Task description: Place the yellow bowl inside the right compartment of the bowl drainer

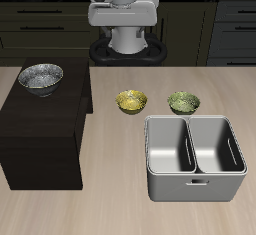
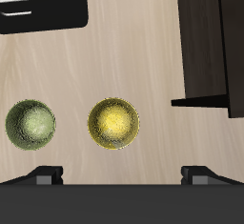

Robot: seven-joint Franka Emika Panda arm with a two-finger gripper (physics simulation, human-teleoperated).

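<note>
My gripper (image 2: 122,175) hangs spread and empty high above the table; the small mottled golden-yellow bowl (image 2: 113,124) sits just ahead of it, behind the grey two-well metal drainer (image 1: 195,179).

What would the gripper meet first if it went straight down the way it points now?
Probably the yellow bowl, or the bare table just beside it. In the wrist view the bowl lies nearly central below the open gripper, with nothing between, though depth is unclear.
</note>
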